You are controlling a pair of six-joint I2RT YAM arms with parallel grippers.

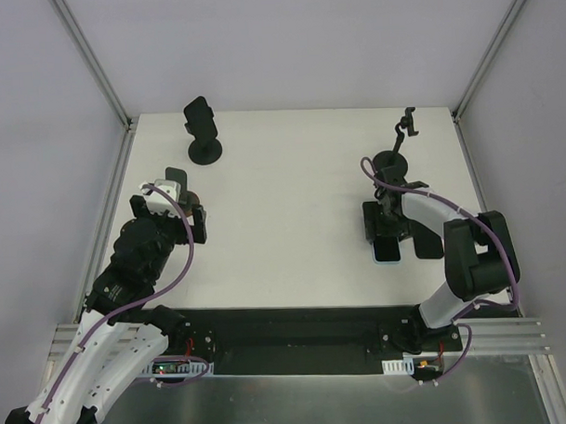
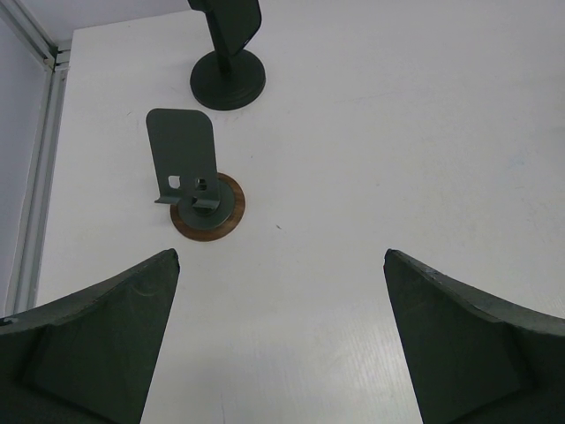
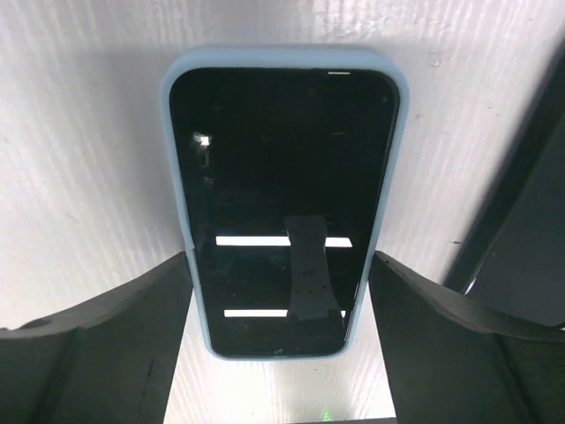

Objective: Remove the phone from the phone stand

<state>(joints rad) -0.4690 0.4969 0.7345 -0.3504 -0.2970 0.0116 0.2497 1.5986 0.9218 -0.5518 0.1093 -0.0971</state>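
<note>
Blue-cased phone (image 3: 282, 203) flat on desk (image 1: 293, 221) at 4 o'clock; right fingers (image 3: 97, 344) flank its long edges, cannot tell if gripping; left fingers (image 2: 106, 336) wide apart, empty.

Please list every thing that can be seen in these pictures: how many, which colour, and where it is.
phone: one, black screen in a light blue case, lying face up on the table in front of the right arm
round-base stand: one, black, far left of the table
plate stand: one, grey plate on a brown round base, just beyond the left gripper
thin-armed stand: one, black, far right, beyond the phone
table: one, white
left gripper: one, dark, open, over bare table
right gripper: one, dark, one finger on each side of the phone; contact is not clear
</note>
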